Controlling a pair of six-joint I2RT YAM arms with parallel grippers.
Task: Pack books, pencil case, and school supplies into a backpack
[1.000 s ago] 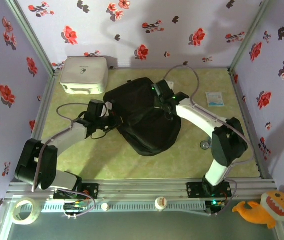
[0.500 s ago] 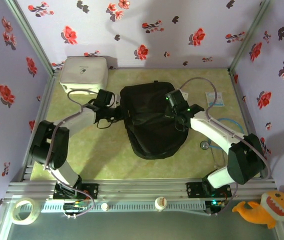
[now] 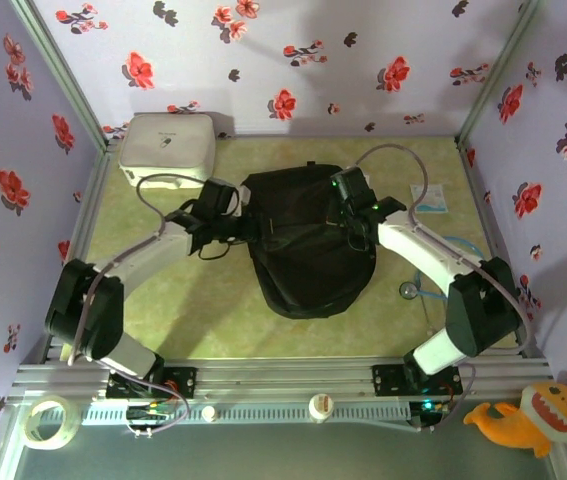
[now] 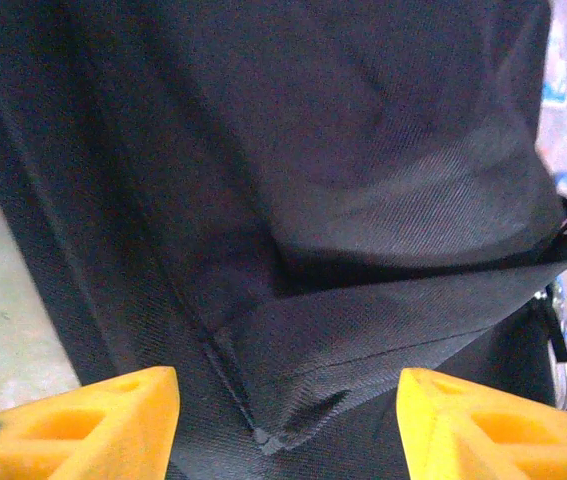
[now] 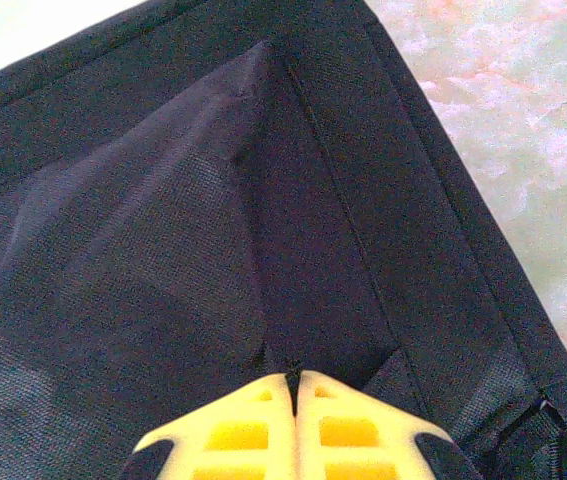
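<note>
Backpack (image 3: 303, 250) interior out of sight

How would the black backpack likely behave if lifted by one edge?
Probably floppy: the backpack shows folds and creases, so it would sag. Likely grippy, given its coarse weave. Unlikely to roll, lying flat on the table.

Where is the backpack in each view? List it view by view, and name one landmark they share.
Top external: the backpack lies at the middle of the table.
Left wrist: its black fabric spans centre and right, top to bottom.
Right wrist: its black fabric spans left and centre, edge slanting toward lower right.
Shared landmark: the pale green table, lower left in left wrist, upper right in right wrist.
</note>
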